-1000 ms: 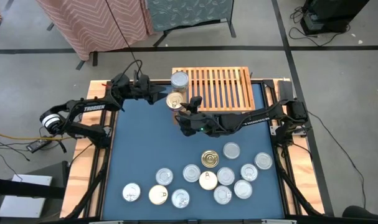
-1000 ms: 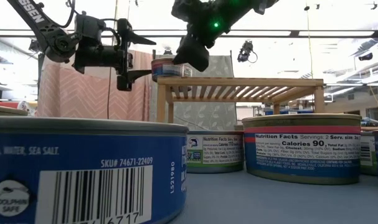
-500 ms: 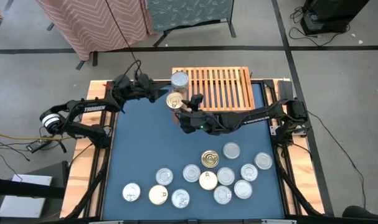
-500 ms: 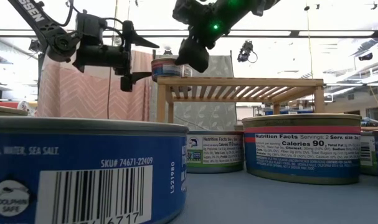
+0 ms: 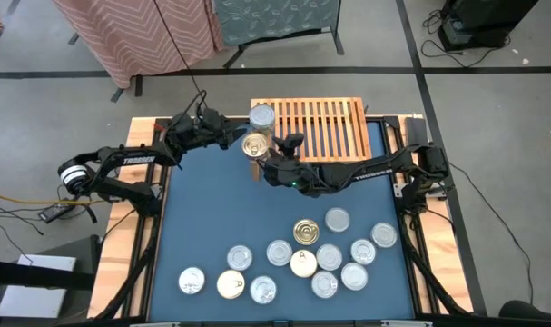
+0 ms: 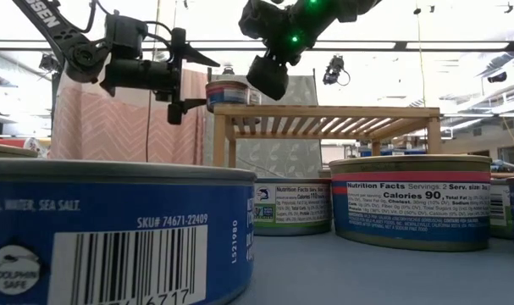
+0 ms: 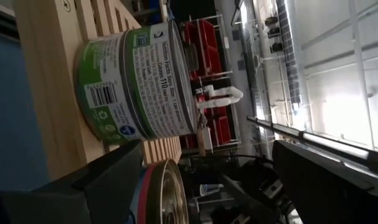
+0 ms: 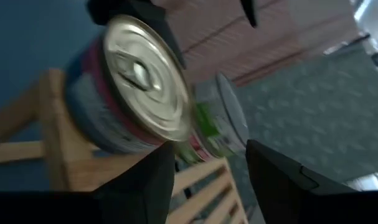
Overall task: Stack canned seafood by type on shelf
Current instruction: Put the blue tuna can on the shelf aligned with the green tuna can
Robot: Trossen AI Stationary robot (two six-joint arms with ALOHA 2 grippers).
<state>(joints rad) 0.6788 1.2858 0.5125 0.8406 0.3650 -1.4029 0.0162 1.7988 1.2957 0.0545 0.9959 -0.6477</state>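
- Right pincer (image 5: 260, 154) is close to a gold-topped tin (image 5: 255, 145) at the shelf (image 5: 325, 127) corner.
- Left pincer (image 5: 228, 134) hangs beside it, fingers apart.

A blue-topped table (image 5: 211, 209) carries a wooden slatted shelf (image 5: 325, 127) at its far edge. About a dozen tins (image 5: 302, 259) cluster on the near part. Three tins (image 5: 261, 116) sit at the shelf's left end.
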